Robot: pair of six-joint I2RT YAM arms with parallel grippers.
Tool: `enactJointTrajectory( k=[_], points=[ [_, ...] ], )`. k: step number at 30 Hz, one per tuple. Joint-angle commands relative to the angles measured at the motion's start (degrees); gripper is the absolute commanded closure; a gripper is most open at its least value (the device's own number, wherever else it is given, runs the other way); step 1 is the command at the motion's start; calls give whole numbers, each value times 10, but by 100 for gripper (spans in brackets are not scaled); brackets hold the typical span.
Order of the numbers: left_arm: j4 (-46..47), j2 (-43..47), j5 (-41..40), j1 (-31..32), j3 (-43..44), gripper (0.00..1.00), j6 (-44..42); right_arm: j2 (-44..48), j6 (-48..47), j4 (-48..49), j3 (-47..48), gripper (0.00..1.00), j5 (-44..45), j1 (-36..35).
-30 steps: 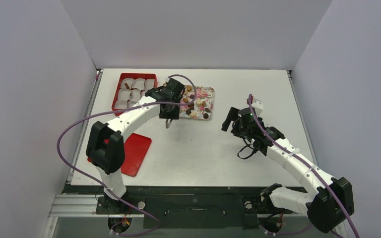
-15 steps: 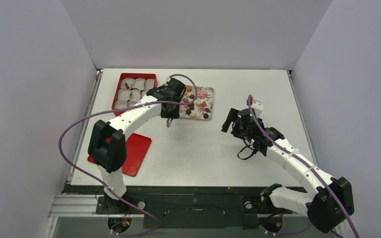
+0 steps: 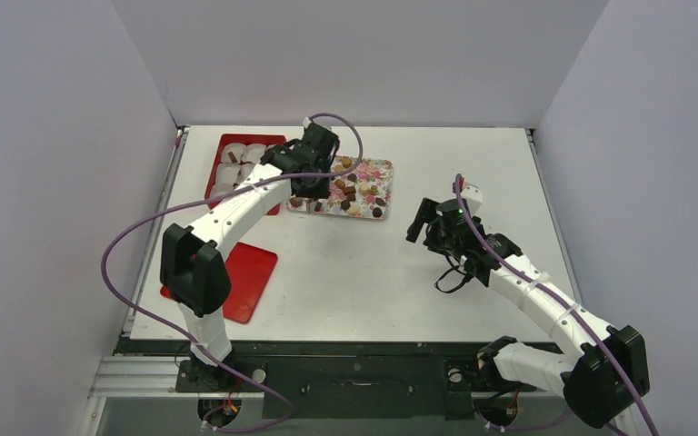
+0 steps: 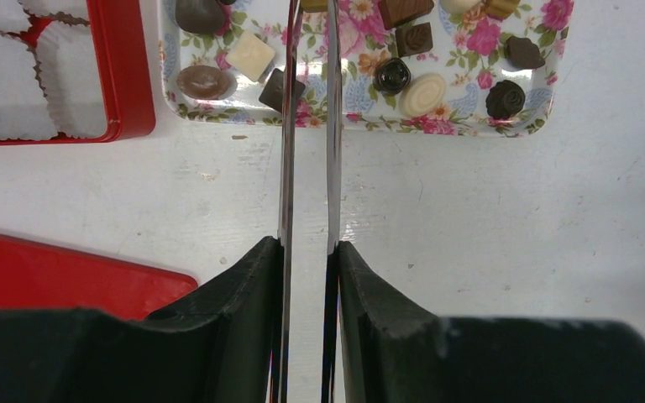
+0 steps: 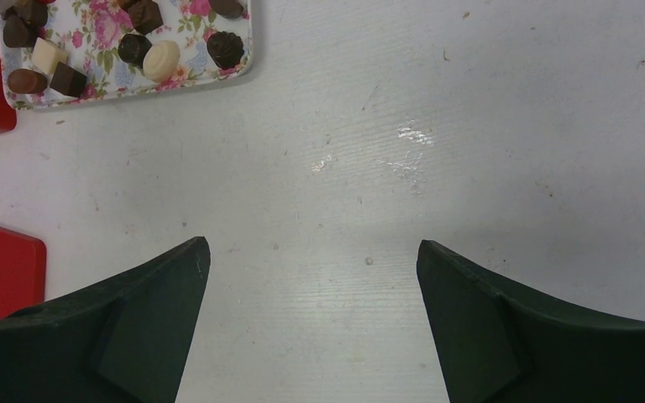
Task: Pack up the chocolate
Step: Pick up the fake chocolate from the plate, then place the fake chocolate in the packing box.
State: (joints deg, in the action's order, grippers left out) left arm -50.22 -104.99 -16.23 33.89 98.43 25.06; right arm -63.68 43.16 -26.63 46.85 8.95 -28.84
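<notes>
Inspection of the packing station: the chocolate (image 4: 422, 94) lies loose on the flower-print tray (image 4: 466, 105), a mix of dark, light brown and cream pieces, some cube-shaped, some round or domed, most lying apart from one another. Just beside the tray on the bench (image 5: 470, 126) stands the red box (image 4: 130, 75) lined with white paper cups (image 4: 4, 84); those cups in the left wrist view are unfilled. The left end effector (image 4: 309, 50) reaches over the tray with its two thin blades parallel and a narrow gap between them. Their tips run out of frame, so it cannot be determined whether a piece is pinched. The right end effector (image 5: 311, 245) hangs released, jaws wide, above bare bench with nothing between them. Assessment of handling: each piece is judged very light, rigid yet easily marked or chipped, with a glossy surface liable to slip from narrow blades. Cubes offer flat opposing sides and are the safer hold; domed pieces should be taken low across their widest part, with gentle pressure only.
</notes>
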Motion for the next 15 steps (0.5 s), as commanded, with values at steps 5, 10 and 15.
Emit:
enactJointTrajectory(
  k=[5,10,15],
  points=[
    [-18,51,-23,-78,63,83,-7,13,-9,1,15,11,1,3],
    [-9,38,-25,-131,78,83,-9,10,-13,-1,23,11,0,4],
    [7,-1,-36,-189,103,83,-11,8,-11,1,27,11,-11,3]
  ],
)
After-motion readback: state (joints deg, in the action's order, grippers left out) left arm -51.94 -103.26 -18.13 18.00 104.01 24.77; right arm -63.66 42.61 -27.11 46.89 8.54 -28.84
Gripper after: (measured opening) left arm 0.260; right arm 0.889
